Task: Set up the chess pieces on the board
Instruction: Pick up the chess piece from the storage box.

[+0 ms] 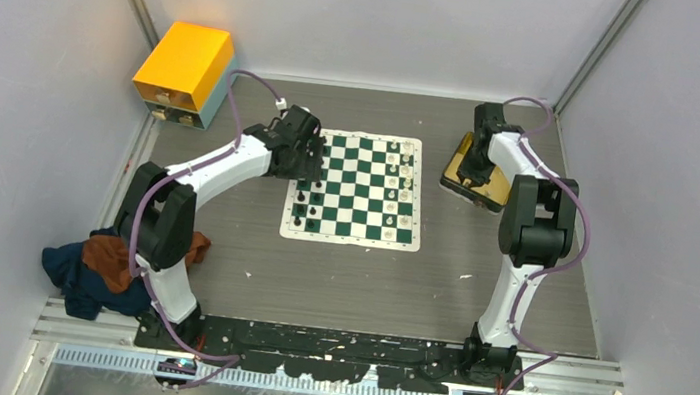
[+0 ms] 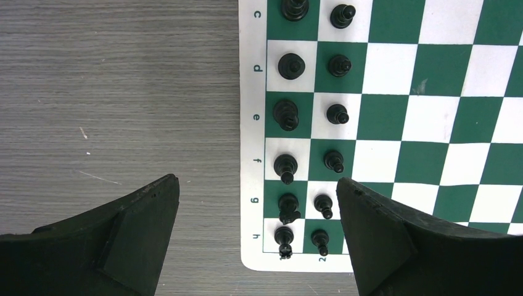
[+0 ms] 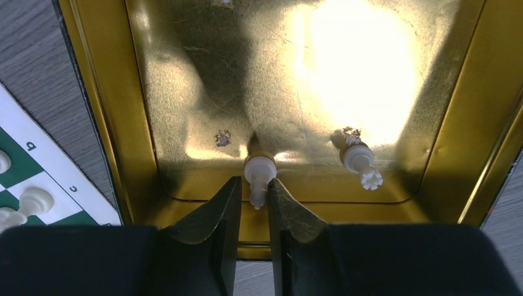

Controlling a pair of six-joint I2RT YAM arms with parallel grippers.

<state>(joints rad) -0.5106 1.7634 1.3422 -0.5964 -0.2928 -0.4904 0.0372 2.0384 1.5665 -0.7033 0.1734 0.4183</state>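
Cream-white plastic, small and glossy, is what the right gripper (image 3: 254,185) has to deal with. One cream-white plastic chess piece (image 3: 259,168) seems to stand upright at the lower middle of the right wrist view, on the floor of the shiny gold metal tray (image 3: 111,92), its slim end between the two black fingers. The fingers flank it closely, but whether they already pinch it I cannot tell. A second cream-white piece (image 3: 361,163) stands just to its right, apart from the fingers. In the overhead view the tray sits right of the flat green-and-white checked board (image 1: 356,198), which lies mid-frame on the grey wood-grain surface (image 1: 336,276). Such a piece is likely very light, stiff and slick, with rounded sides that may roll on the smooth metal or squirt out of a skewed pinch. The safest hold is probably across the narrow stem under the collar, centred on the pads. Over the board's left border hovers the left gripper (image 2: 257,185), released wide and holding nothing, beside two files of small black plastic chess pieces (image 2: 287,114) standing upright on their squares.
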